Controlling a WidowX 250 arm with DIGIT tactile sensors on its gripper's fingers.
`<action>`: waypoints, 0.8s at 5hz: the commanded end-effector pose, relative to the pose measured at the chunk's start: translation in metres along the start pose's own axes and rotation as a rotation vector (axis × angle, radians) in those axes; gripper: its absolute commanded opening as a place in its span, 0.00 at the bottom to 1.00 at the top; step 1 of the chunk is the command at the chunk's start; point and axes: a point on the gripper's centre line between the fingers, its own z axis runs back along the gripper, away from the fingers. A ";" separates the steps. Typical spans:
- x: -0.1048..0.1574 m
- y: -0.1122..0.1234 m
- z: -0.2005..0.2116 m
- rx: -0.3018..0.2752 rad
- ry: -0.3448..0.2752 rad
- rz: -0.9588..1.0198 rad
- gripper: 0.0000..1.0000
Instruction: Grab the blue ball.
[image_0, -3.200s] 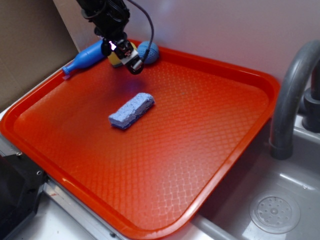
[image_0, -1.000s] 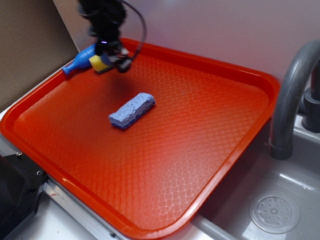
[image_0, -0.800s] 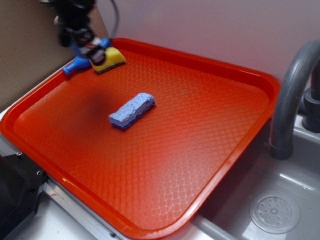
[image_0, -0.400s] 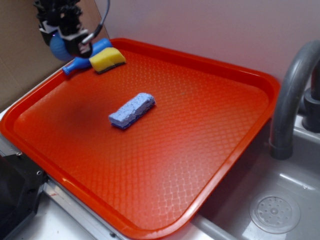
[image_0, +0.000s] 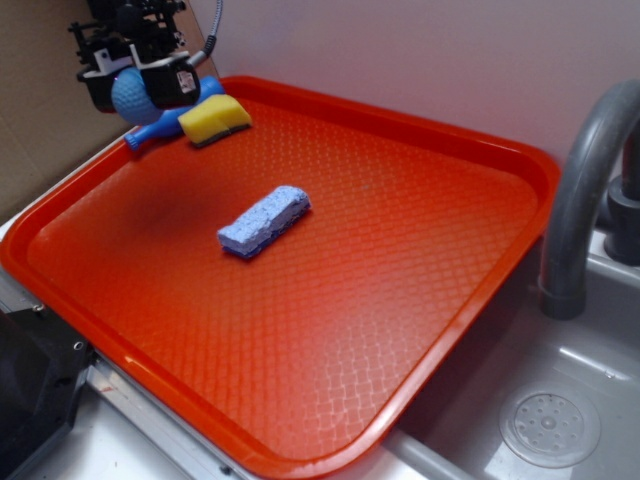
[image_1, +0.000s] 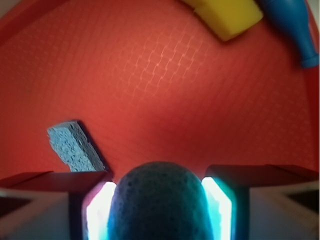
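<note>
Evidently the gripper (image_0: 136, 88) clenched the blue ball (image_1: 159, 200) above the tray's (image_0: 420, 135) far-left corner, lifted clear so the grasp held

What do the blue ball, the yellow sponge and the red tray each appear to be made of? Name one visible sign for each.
The blue ball, held in the end effector, looks like soft foam or knit: matte, finely pitted surface. The yellow sponge seems to be foam with a dark scouring layer underneath. The red tray looks like hard moulded plastic: glossy, with an embossed diamond pattern and raised rim.
</note>
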 end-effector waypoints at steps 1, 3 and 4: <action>-0.026 -0.007 0.053 -0.056 -0.166 -0.120 0.00; -0.040 -0.019 0.076 -0.046 -0.228 -0.160 0.00; -0.036 -0.017 0.067 -0.030 -0.205 -0.169 0.00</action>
